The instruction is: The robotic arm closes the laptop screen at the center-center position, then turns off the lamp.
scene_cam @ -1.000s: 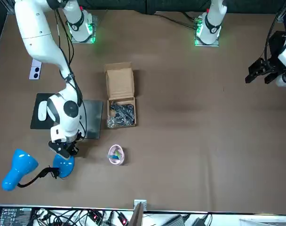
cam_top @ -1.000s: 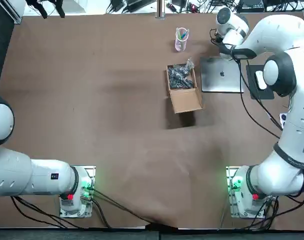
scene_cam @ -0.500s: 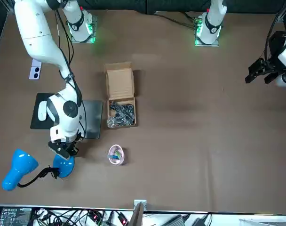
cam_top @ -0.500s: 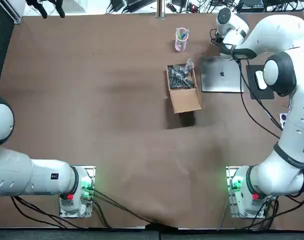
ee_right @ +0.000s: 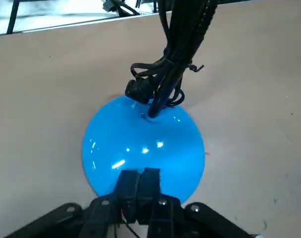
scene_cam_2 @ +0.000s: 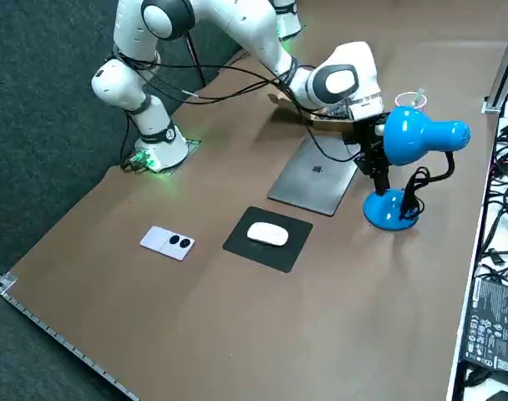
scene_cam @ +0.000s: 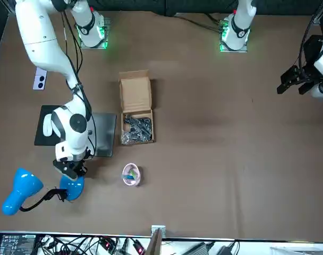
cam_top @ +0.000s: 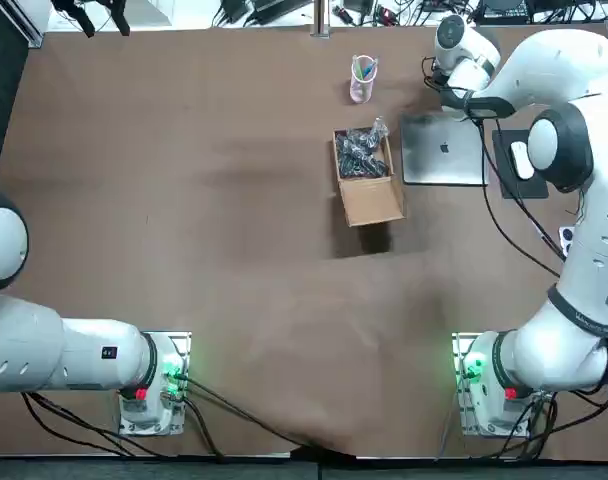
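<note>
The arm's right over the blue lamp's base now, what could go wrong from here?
1. The right gripper, shut, sits near the edge of the domed lamp base; a press may slip off or shove it.
2. The black cable bundle loops close by and could snag.
3. The lamp head hangs out to one side, so a nudge might tip the lamp.

Glossy blue plastic lamp base [ee_right: 143, 144] under black claw [ee_right: 139, 181]; matt metal laptop [cam_top: 444, 150]; cardboard box [cam_top: 369, 195].

Lamp [scene_cam_2: 414, 138] bright blue (black cord [ee_right: 182, 39]); laptop [scene_cam_2: 314, 175] silver-grey; black tool [ee_right: 139, 179] above its base; table [cam_top: 234, 200] brown.
</note>
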Robot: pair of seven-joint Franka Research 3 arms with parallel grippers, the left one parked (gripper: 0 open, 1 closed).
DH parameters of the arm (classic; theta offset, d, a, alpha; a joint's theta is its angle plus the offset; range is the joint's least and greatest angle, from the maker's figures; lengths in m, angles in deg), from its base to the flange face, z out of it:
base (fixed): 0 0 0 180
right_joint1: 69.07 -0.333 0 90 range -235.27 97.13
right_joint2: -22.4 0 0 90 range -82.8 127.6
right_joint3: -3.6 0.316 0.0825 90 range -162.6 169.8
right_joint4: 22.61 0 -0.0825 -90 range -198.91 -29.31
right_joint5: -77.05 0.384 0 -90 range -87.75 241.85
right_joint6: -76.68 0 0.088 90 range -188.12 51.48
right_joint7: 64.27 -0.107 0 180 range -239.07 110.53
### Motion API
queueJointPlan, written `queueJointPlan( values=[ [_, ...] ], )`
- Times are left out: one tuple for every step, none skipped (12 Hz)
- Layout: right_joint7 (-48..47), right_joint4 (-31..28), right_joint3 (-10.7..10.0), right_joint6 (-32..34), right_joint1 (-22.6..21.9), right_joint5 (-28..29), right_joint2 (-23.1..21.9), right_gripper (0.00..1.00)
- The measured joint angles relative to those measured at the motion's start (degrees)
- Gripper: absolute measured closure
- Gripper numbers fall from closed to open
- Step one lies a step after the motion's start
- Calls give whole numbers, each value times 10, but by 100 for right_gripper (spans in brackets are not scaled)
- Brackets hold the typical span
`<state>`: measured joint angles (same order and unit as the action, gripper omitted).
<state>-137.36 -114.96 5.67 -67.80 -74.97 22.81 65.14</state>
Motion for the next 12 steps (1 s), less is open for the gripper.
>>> queueJointPlan(
  values=[
    [0, 0, 0, -1, 1, 0, 0, 99],
    [0, 0, 0, -2, 1, 0, 1, 99],
    [0, 0, 0, -2, 1, 0, 1, 99],
    [0, 0, 0, -3, 1, 0, 1, 99],
    [0, 0, 0, -3, 1, 0, 2, 99],
    [0, 0, 0, -4, 1, 0, 2, 99],
    [0, 0, 0, -5, 1, -1, 2, 99],
    [0, 0, 0, -9, 1, -1, 2, 99],
    [0, 0, 0, -10, 1, -1, 2, 99],
    [0, 0, 0, -11, 2, -1, 2, 99],
    [0, 0, 0, -11, 2, -1, 2, 99],
    [0, 0, 0, -11, 2, -1, 2, 99]
  ],
)
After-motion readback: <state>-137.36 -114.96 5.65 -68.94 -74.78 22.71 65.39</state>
